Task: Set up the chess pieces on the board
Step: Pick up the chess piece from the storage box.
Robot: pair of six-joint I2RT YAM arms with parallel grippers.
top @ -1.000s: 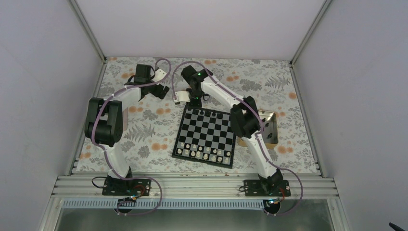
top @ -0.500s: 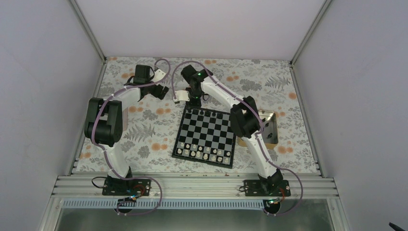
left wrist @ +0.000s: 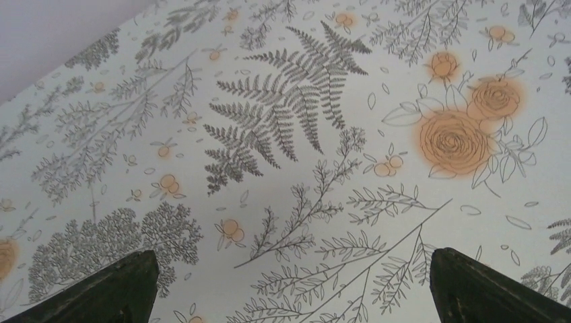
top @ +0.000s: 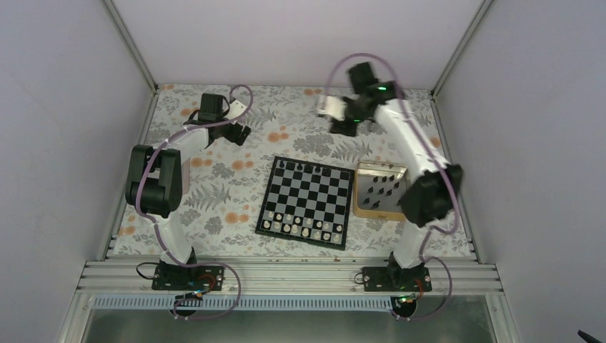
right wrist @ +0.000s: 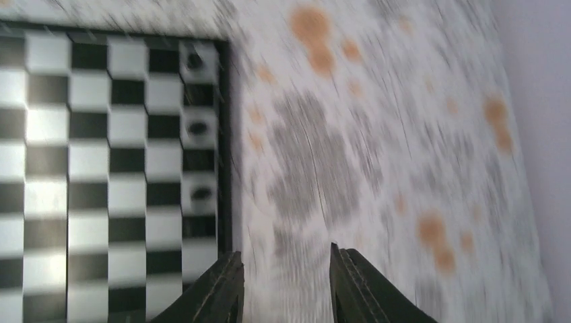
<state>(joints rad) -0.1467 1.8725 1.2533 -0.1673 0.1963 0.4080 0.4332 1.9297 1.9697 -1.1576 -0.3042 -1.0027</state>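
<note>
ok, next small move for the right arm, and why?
Probably swing the right hand over to the tray and down onto one of the black pieces there: the hand is open and empty, and the board's far rows are mostly bare.

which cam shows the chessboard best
The top external view: the whole board is sharp there, all four edges showing. The right wrist view catches only a blurred edge strip with three black pieces. The left wrist view shows only patterned cloth, no board.
</note>
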